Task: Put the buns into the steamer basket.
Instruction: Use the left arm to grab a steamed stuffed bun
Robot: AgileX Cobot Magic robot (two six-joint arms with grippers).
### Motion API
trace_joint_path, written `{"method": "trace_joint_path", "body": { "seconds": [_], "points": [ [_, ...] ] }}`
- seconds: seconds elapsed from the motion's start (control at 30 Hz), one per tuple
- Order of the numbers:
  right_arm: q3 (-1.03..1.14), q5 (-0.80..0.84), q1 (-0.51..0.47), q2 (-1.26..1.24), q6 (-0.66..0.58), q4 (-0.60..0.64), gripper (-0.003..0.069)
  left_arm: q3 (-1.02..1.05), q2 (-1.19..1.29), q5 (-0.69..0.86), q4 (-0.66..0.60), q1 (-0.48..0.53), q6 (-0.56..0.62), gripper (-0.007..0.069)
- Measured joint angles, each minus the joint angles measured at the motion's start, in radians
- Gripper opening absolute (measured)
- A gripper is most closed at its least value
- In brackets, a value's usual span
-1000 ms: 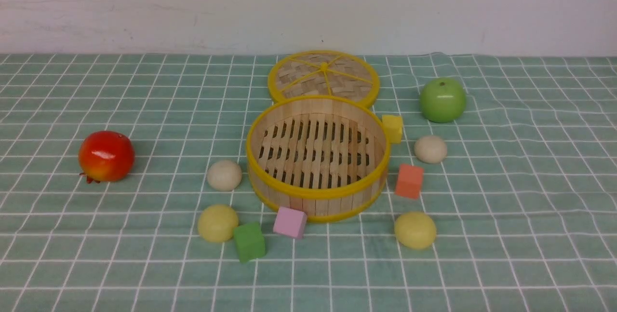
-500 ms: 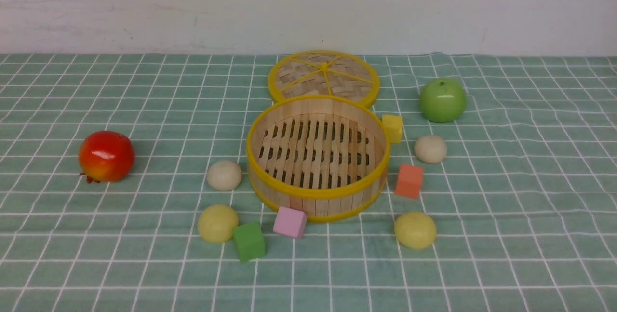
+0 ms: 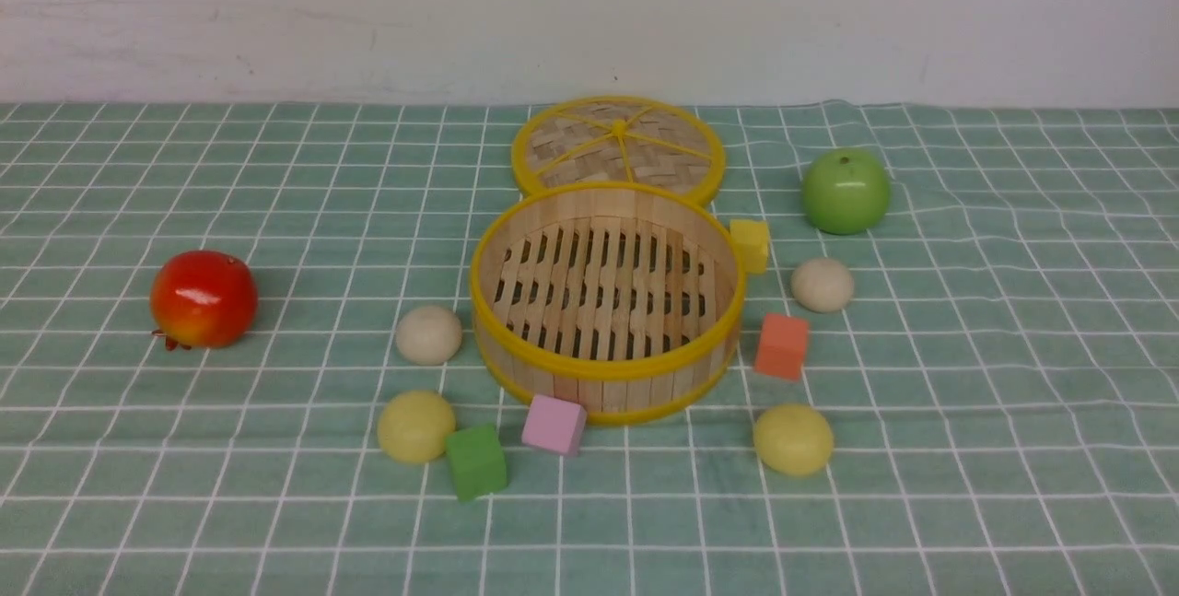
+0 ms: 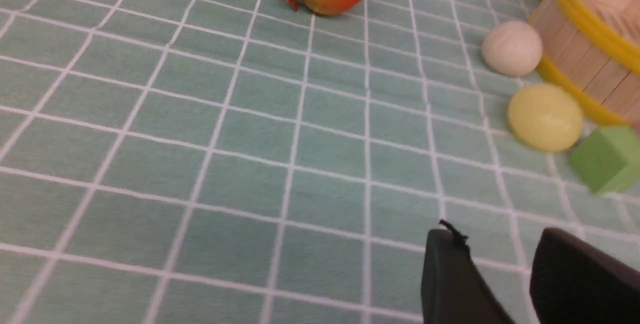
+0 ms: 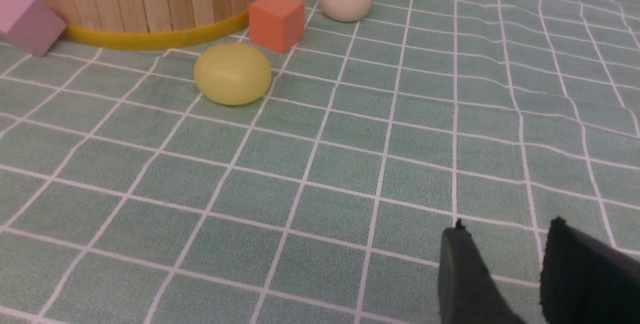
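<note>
Buns [image 3: 428,334] unmoved around steamer basket [image 3: 603,371]

Saw bright, even, diffuse light on all my feeds; no harsh glare. Shadows were soft and short, tucked under objects. Green apple [image 3: 846,192] and red fruit [image 3: 203,298] carried faint sheen. Front view looked slightly soft, grainy. Left gripper [image 4: 497,241] and right gripper [image 5: 506,231] showed dark, blurred near lens; green cube [image 4: 607,158] looked soft.

Front view elevated, forward across the tablecloth [image 3: 184,449]; wrist views low, close (steamer basket [image 3: 599,386] in all).
</note>
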Motion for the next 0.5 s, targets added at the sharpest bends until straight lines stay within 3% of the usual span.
{"method": "trace_joint_path", "body": {
  "seconds": [0.07, 0.13, 0.2, 0.27, 0.43, 0.5],
  "points": [
    [0.0, 0.0, 0.0, 0.0, 0.0, 0.0, 0.024, 0.0, 0.0, -0.027, -0.055, 0.0, -0.037, 0.0238],
    [0.0, 0.0, 0.0, 0.0, 0.0, 0.0, 0.024, 0.0, 0.0, -0.103, -0.254, 0.0, -0.145, 0.0238],
    [0.0, 0.0, 0.0, 0.0, 0.0, 0.0, 0.024, 0.0, 0.0, -0.13, -0.328, 0.0, -0.185, 0.0238],
    [0.0, 0.0, 0.0, 0.0, 0.0, 0.0, 0.024, 0.0, 0.0, -0.193, -0.485, 0.0, -0.259, 0.0238],
    [0.0, 0.0, 0.0, 0.0, 0.0, 0.0, 0.024, -0.002, 0.0, -0.297, -0.55, 0.0, -0.268, 0.0236],
    [0.0, 0.0, 0.0, 0.0, 0.0, 0.0, 0.024, -0.033, 0.0, -0.255, -0.546, 0.0, -0.248, 0.0211]
  ]
}}
